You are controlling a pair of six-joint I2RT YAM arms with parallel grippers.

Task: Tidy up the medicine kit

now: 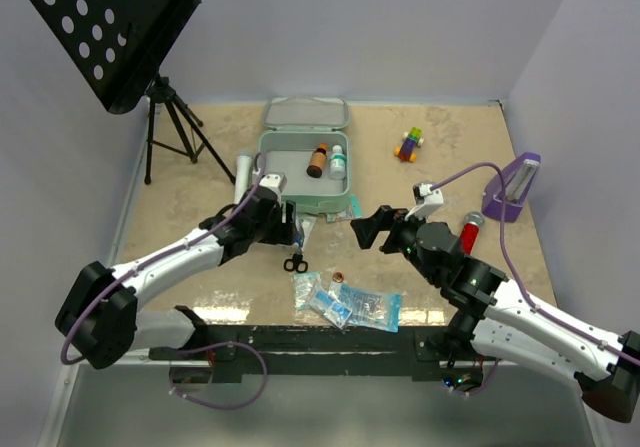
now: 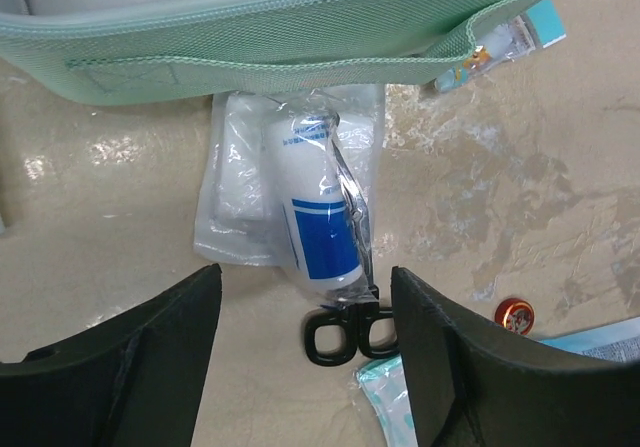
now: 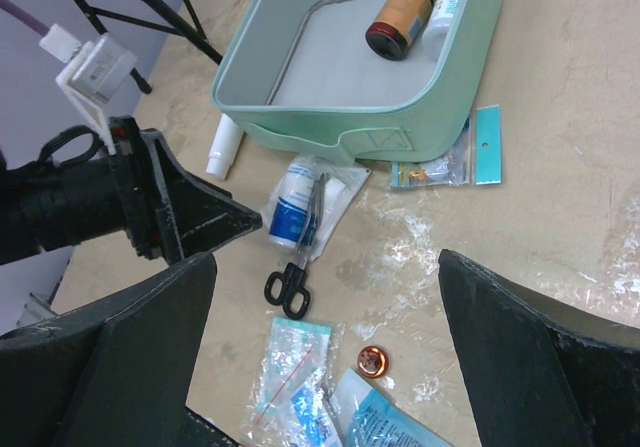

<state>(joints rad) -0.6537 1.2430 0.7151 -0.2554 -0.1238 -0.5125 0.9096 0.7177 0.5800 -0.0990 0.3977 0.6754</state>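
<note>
Your left gripper (image 2: 305,270) is spread wide with nothing in it. The blue-and-white roll (image 2: 320,217) in its clear bag sits dead ahead between the jaws, long axis pointing away toward the medicine kit (image 2: 250,37) just beyond. Scissors (image 2: 345,332) lie alongside it, handles past its near end. The right gripper (image 3: 327,257), also wide open and empty, is farther off.

Blue print on white tube (image 2: 318,222) blurred; nothing legible.
</note>
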